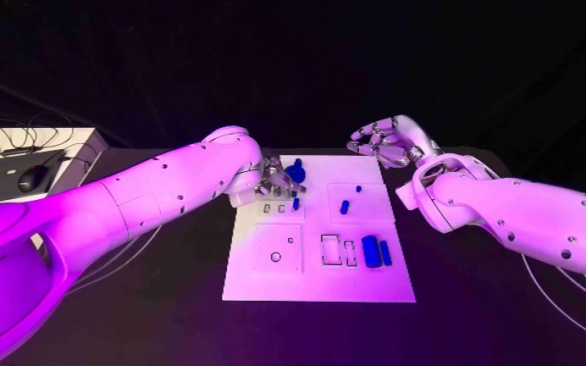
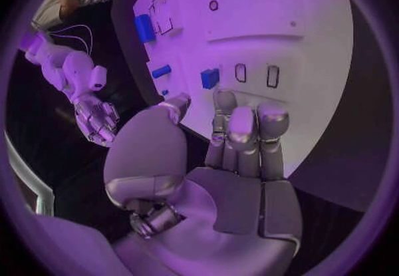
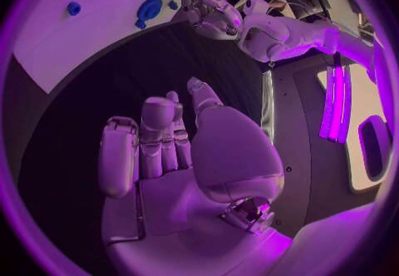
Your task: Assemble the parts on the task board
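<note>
The white task board [image 1: 317, 277] lies in the middle of the table. My left hand [image 1: 273, 182] hovers over its far left part with fingers curled and partly open and nothing in them. A round blue part [image 1: 297, 172] stands right beside that hand. A small blue part [image 2: 209, 78] lies just past my left fingertips [image 2: 246, 122], next to two small slots [image 2: 256, 74]. Another small part [image 1: 345, 207] lies mid-board, and two long blue parts [image 1: 376, 252] lie at the right. My right hand [image 1: 389, 141] is raised beyond the board's far right corner and holds nothing.
A white stand with a black mouse [image 1: 33, 178] and cables sits at the table's far left. Cutouts in the board's near half include a round hole [image 1: 276, 257] and rectangular slots [image 1: 331, 249]. Dark bare table surrounds the board.
</note>
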